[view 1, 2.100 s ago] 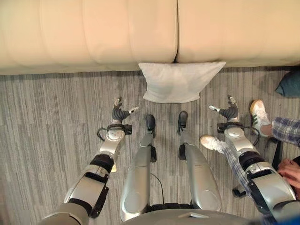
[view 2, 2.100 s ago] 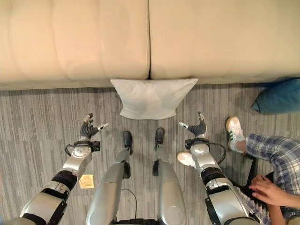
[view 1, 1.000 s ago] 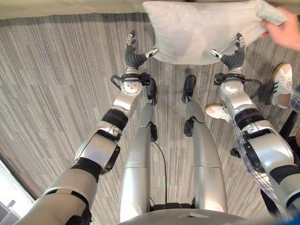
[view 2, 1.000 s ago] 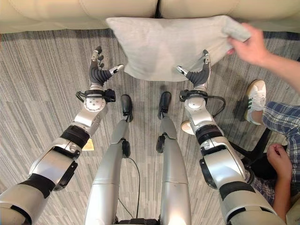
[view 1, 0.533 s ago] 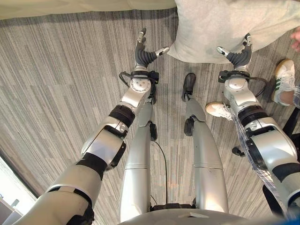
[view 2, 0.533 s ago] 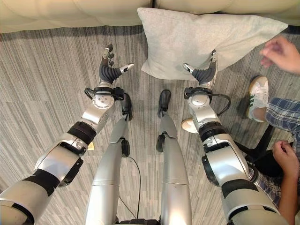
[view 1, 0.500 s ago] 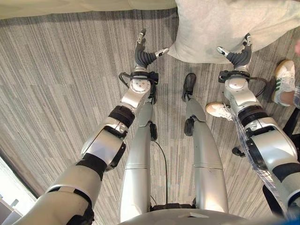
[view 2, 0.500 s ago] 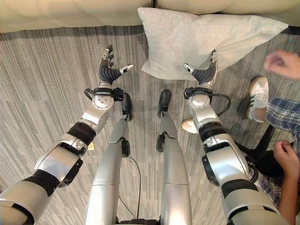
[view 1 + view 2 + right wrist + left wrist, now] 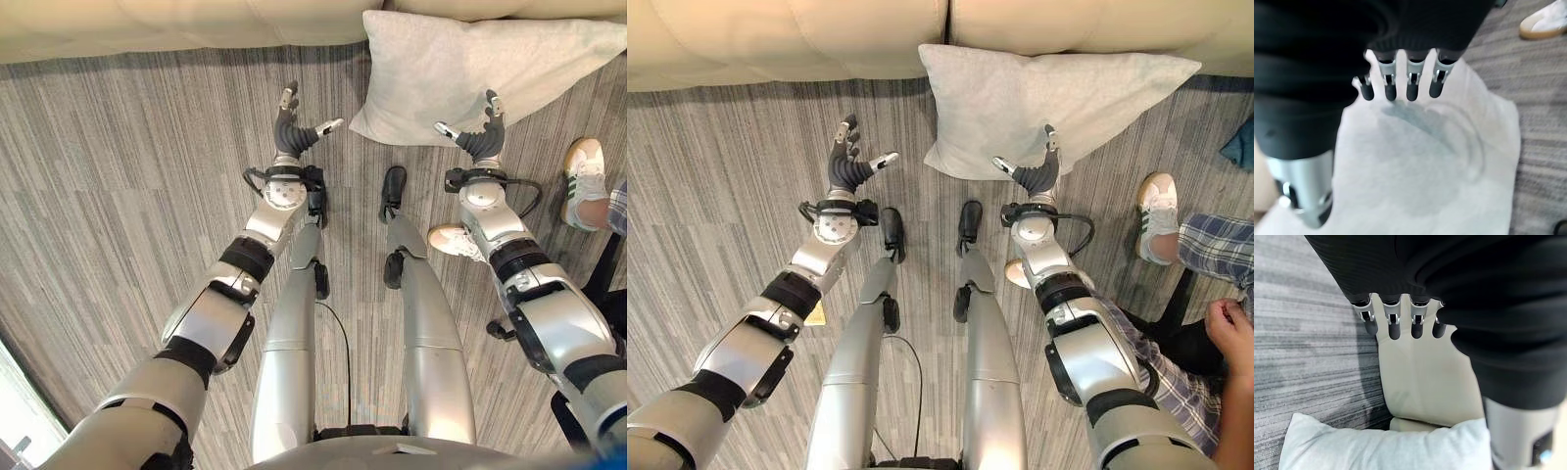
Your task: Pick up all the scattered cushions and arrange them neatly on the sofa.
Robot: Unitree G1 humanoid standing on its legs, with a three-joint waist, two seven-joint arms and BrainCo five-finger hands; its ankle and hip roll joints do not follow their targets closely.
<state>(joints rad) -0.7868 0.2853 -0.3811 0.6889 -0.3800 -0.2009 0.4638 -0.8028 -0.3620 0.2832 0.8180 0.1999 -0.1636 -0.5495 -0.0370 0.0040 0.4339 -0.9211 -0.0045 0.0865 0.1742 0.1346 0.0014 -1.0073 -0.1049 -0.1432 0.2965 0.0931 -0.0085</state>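
A light grey cushion (image 9: 1048, 93) lies on the striped grey floor with its far edge against the front of the cream sofa (image 9: 774, 39). My right hand (image 9: 1036, 174) is open, its straight fingers (image 9: 1410, 88) over the near edge of the grey cushion (image 9: 1425, 171). Whether they touch it I cannot tell. My left hand (image 9: 844, 166) is open above bare floor, to the left of the cushion and apart from it. Past its fingers (image 9: 1396, 325) the left wrist view has the sofa (image 9: 1420, 377) and the cushion (image 9: 1376, 445).
A person sits at the right: a white shoe (image 9: 1156, 220), a plaid trouser leg (image 9: 1215, 259) and a hand (image 9: 1229, 333). A corner of a dark blue cushion (image 9: 1239, 147) shows at the right edge. A small yellow tag (image 9: 813, 313) lies on the floor.
The person's hand has let go of the grey cushion and drawn back out of the picture. The cushion now rests on the floor against the sofa. Both my hands stay open.
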